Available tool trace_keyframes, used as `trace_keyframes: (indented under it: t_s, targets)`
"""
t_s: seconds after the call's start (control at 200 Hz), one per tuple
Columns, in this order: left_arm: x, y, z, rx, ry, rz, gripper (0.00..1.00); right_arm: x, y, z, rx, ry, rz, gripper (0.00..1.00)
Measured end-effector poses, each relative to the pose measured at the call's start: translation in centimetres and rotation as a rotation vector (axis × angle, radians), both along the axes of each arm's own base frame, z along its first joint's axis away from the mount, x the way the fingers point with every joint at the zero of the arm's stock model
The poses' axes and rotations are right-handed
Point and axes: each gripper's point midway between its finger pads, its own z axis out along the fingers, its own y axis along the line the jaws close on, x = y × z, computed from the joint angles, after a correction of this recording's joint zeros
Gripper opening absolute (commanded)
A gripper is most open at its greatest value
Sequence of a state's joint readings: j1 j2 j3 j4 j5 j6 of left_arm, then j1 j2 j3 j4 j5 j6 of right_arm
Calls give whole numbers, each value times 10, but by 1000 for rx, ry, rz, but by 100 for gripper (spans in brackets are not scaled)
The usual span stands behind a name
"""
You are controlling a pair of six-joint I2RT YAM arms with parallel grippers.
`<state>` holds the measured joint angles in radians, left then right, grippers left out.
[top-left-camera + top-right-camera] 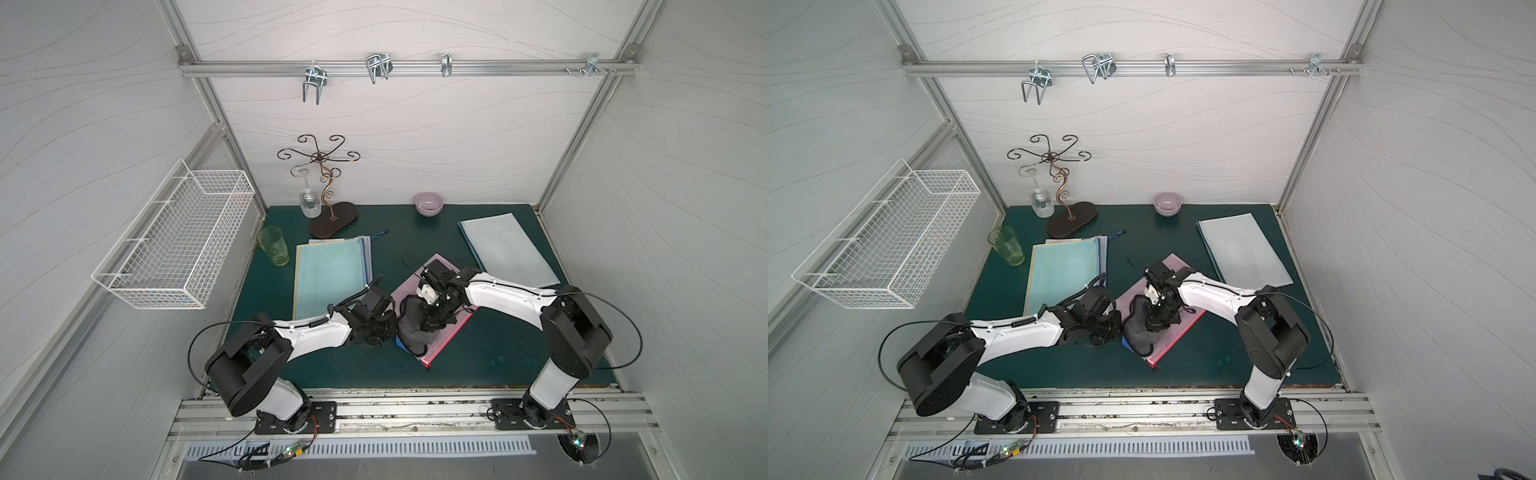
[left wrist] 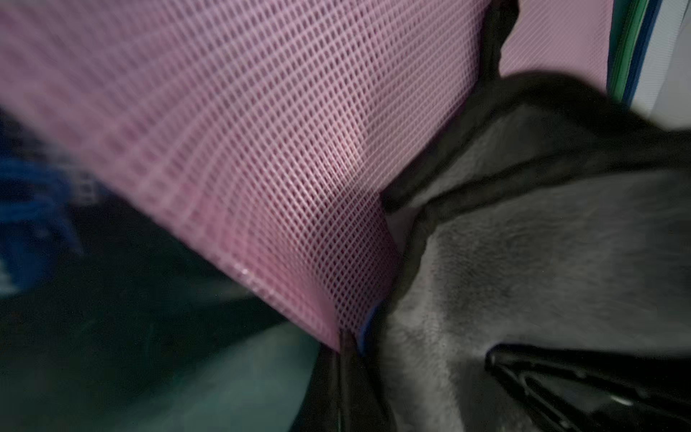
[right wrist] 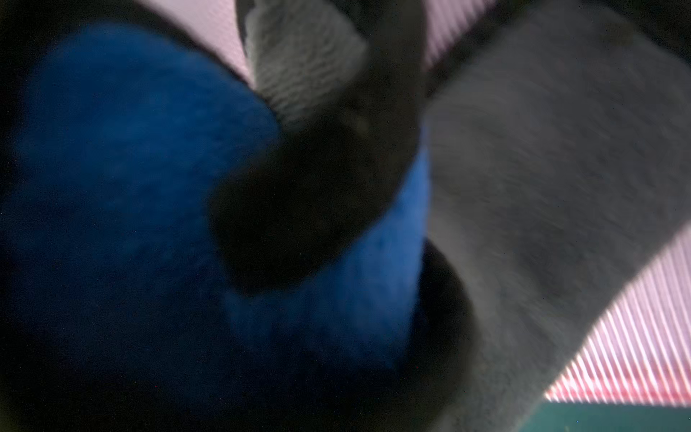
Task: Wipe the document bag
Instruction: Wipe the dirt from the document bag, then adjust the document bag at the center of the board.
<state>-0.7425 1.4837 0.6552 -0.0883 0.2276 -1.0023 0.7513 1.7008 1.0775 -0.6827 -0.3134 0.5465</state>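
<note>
The pink mesh document bag lies slanted in the middle of the dark green table mat. A soft grey cloth with a blue underside is bunched on the bag's near left part. The right pincer comes down on the cloth, jaws squeezed together on it. The left pincer is squeezed together too, pinching the bag's left edge just beside the cloth. The cloth and both arms hide much of the bag. A stack of light blue mesh bags lies near on the left, and a pale blue flat folder on the right. A green glass cup, a purple bowl and a curly metal stand holding a wine glass are farther back.
</note>
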Motion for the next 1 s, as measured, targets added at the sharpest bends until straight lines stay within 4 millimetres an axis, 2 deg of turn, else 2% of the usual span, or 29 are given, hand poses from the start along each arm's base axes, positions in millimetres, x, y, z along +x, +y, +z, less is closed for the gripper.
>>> trace_keyframes:
  t_s: [0.05, 0.12, 0.255, 0.325, 0.44, 0.54, 0.575, 0.625, 0.725, 0.82, 0.916, 1.001]
  targets:
    - [1, 0, 0, -1, 0, 2, 0, 9, -19, -10, -34, 22, -69, 0]
    - [1, 1, 0, -1, 0, 3, 0, 36, -52, -18, -99, 7, -190, 0]
    - [1, 2, 3, -3, -5, 4, 0, 93, -115, -12, -235, -119, -374, 0]
    - [1, 7, 11, -4, -17, 3, 0, 109, -126, 2, -278, -193, -389, 0]
    - [0, 25, 39, 1, -66, 10, 0, 115, -120, 34, -238, -294, -366, 0]
    - [7, 54, 85, 37, -152, 38, 0, 105, -114, 69, -154, -367, -353, 0]
    - [11, 66, 109, 58, -200, 49, 0, 100, -112, 79, -128, -386, -349, 0]
    - [17, 82, 152, 93, -287, 66, 0, 92, -110, 89, -94, -404, -342, 0]
    - [26, 112, 241, 175, -473, 92, 0, 76, -110, 86, -76, -393, -323, 0]
    - [25, 134, 309, 252, -612, 104, 0, 64, -110, 70, -91, -349, -303, 0]
    - [24, 147, 344, 327, -680, 91, 0, 57, -112, 61, -110, -324, -294, 0]
    - [26, 139, 351, 394, -695, 26, 0, 57, -116, 60, -123, -326, -302, 0]
